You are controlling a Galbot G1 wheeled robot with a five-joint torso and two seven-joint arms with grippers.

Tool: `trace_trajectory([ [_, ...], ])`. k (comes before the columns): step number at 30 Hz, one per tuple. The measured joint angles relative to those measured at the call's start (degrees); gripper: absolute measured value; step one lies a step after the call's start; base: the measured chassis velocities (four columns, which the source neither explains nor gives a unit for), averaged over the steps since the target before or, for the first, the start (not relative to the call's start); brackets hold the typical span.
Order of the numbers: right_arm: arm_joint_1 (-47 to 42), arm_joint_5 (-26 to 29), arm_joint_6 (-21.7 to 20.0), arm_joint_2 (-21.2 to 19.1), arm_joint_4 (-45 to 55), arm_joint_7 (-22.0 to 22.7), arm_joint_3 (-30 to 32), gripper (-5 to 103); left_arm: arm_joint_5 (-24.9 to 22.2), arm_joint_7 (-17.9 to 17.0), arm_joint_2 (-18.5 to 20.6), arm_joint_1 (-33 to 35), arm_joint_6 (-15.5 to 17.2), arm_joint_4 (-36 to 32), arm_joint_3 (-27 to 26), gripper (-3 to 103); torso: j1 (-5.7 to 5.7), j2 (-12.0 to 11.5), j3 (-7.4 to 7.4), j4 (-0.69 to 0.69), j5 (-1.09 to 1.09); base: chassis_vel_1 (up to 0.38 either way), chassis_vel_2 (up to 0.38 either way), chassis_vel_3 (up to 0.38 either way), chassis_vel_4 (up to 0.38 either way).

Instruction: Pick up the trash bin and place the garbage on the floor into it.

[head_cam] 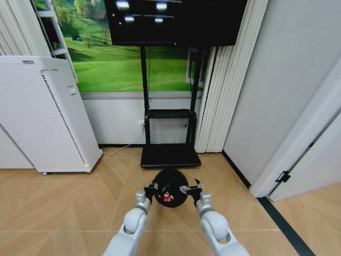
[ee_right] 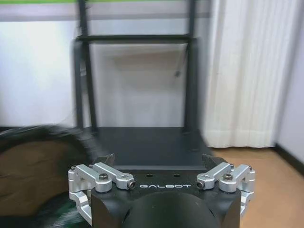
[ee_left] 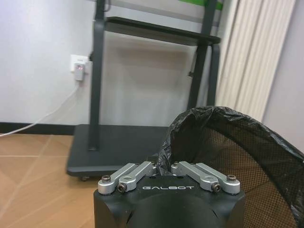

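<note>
The left gripper [head_cam: 151, 188] pinches the bin-liner rim of the trash bin [head_cam: 170, 188], which sits at its three o'clock. The right gripper [head_cam: 191, 188], fingers spread, waits at the bin's three o'clock, just beside it. Garbage [head_cam: 168, 198], red and white, already lies inside; I'd judge the collecting largely done.

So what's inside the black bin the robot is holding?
Inside the trash bin you can see a small red-and-white scrap against the dark liner. The left gripper pinches the rim. The rest of the bottom is too dark to see.
</note>
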Motion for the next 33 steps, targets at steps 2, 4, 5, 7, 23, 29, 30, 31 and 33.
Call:
trace_trajectory([
  [2, -1.72, 0.15, -0.17, 0.02, 1.45, 0.47, 1.25, 100, 0.01, 0.28, 0.28, 0.66, -0.01, -0.4, -1.04, 7, 0.0, 0.0, 0.0, 0.01, 0.01, 0.0, 0.0, 0.0, 0.0],
  [4, -6.97, -1.16, -0.42, 0.72, 4.48, 0.26, 3.56, 100, 0.02, 0.81, 0.79, 2.03, -0.03, -1.13, -3.06, 7, 0.0, 0.0, 0.0, 0.0, 0.0, 0.0, 0.0, 0.0, 0.0],
  [5, -6.97, -1.16, -0.42, 0.72, 4.48, 0.26, 3.56, 100, 0.02, 0.81, 0.79, 2.03, -0.03, -1.13, -3.06, 7, 0.0, 0.0, 0.0, 0.0, 0.0, 0.0, 0.0, 0.0, 0.0],
  [7, -9.37, -1.75, -0.15, 1.11, 5.06, 0.34, 3.68, 100, 0.01, 0.87, 0.98, 2.29, -0.04, -1.54, -3.63, 7, 0.0, 0.0, 0.0, -0.01, 0.01, 0.0, 0.0, 0.0, 0.0],
  [23, -11.55, -4.29, 0.82, 1.7, 4.23, 1.59, 2.94, 100, -0.03, 0.41, 0.9, 3.05, -0.03, -3.19, -3.71, 7, 0.0, -0.01, 0.0, 0.01, 0.0, 0.191, -0.008, -0.189, 0.011],
  [29, -12.11, -4.28, 0.87, 1.87, 3.84, 1.69, 2.84, 100, 0.1, 0.12, 0.67, 3.36, -0.03, -3.46, -4.11, 7, -0.01, -0.01, 0.0, -0.01, 0.06, 0.465, -0.006, -0.497, 0.012],
  [30, -12.11, -4.28, 0.87, 1.87, 3.84, 1.69, 2.84, 100, 0.1, 0.12, 0.67, 3.36, -0.03, -3.46, -4.11, 7, -0.01, -0.01, 0.0, -0.01, 0.06, 0.541, -0.002, -0.585, 0.036],
  [31, -12.17, -4.33, 1.04, 1.89, 3.7, 1.7, 2.88, 100, 0.26, -0.1, 0.55, 3.43, -0.08, -3.47, -4.24, 7, -0.01, -0.01, 0.0, 0.01, -0.04, 0.574, -0.008, -0.585, 0.032],
  [33, -12.2, -4.37, 1.35, 1.93, 3.54, 1.71, 2.74, 100, 0.29, -0.1, 0.44, 3.47, -0.07, -3.5, -4.24, 7, -0.01, -0.01, 0.01, -0.01, 0.04, 0.611, -0.016, -0.58, 0.032],
])
